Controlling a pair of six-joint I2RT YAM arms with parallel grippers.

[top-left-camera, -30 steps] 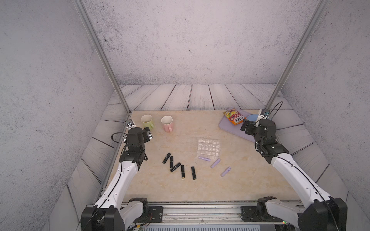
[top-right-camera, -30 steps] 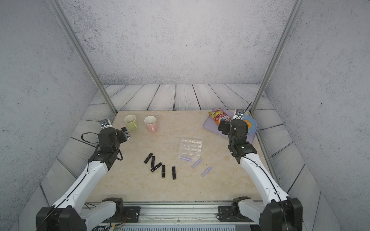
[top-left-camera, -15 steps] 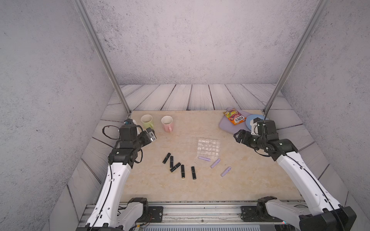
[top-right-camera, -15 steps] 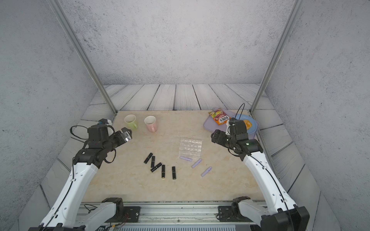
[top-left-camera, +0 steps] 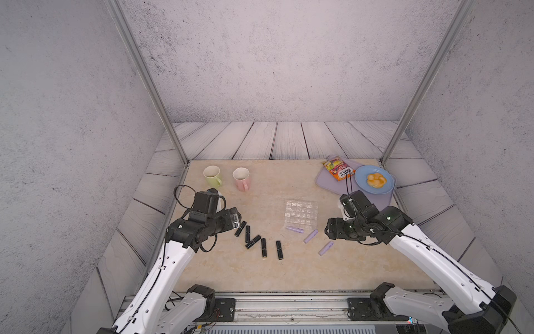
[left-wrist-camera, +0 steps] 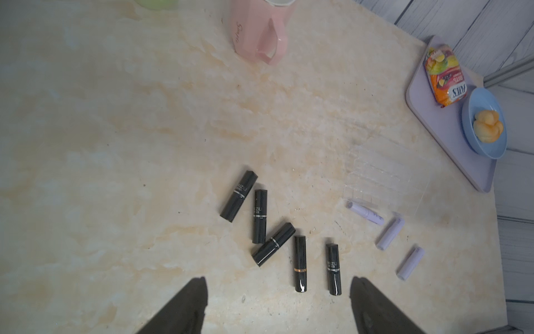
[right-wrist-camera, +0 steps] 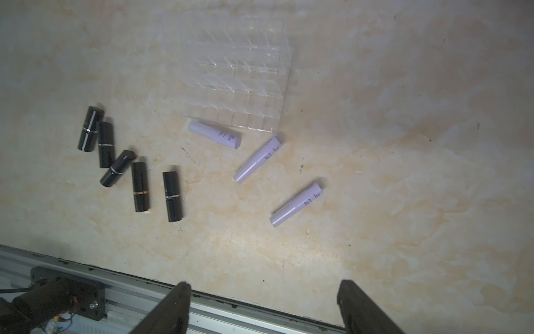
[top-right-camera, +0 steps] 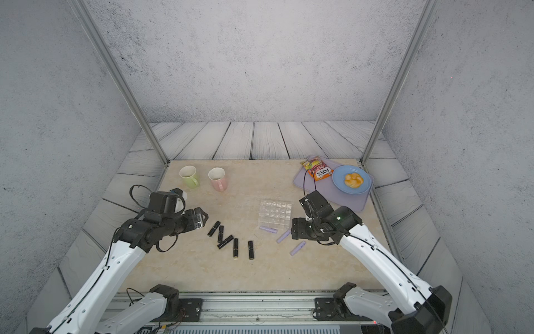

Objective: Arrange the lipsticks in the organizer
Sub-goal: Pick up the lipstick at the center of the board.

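Observation:
Several glossy black lipsticks [top-left-camera: 253, 241] lie loose on the beige table left of centre, also seen in the left wrist view [left-wrist-camera: 300, 263]. Three lilac lipsticks [top-left-camera: 310, 236] lie flat just in front of the clear gridded organizer [top-left-camera: 301, 215], which holds nothing. My left gripper [left-wrist-camera: 277, 282] hovers open over the table beside the black lipsticks [top-right-camera: 221, 233], holding nothing. My right gripper [right-wrist-camera: 264, 284] is open and hangs above the table's front part, right of the lilac lipsticks [right-wrist-camera: 296, 204] and the organizer [right-wrist-camera: 237, 72].
A green mug [top-left-camera: 212, 175] and a pink mug [top-left-camera: 241, 177] stand at the back left. A lilac tray [top-left-camera: 326, 183] at the back right carries a snack packet [top-left-camera: 338, 171] and a blue plate [top-left-camera: 387, 188] with a bun. The metal front rail [right-wrist-camera: 115, 292] borders the table.
Both arms have swung from the table's sides inward and downward, the left toward the black lipsticks, the right toward the lilac ones. No lipstick has moved.

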